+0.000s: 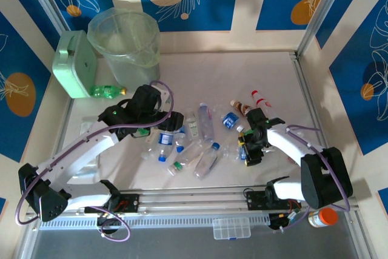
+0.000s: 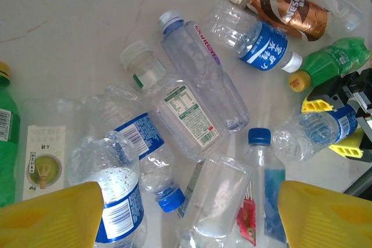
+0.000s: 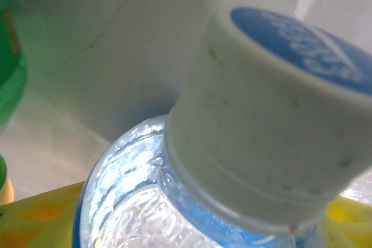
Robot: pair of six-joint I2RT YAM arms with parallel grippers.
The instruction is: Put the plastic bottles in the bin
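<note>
Several plastic bottles [image 1: 203, 122] lie scattered mid-table, mostly clear with blue labels and caps. My left gripper [image 1: 165, 130] hovers open above the left part of the pile. Its yellow fingers [image 2: 52, 216] hang above clear lying bottles [image 2: 218, 201] without touching them. My right gripper [image 1: 250, 148] is low at the pile's right side, closing on a crumpled blue-labelled bottle [image 2: 314, 135]. That bottle's white cap [image 3: 279, 120] looms close in the right wrist view, with yellow pads [image 3: 40, 219] at both sides. The pale-green bin [image 1: 130, 59] stands at the back left.
A mint-green boxy container [image 1: 74, 65] stands left of the bin, with a green bottle [image 1: 108, 91] lying beside it. A brown bottle [image 2: 285, 7] and a green one [image 2: 334, 59] lie near the right gripper. An orange-capped jar [image 1: 324, 216] sits by the right arm's base.
</note>
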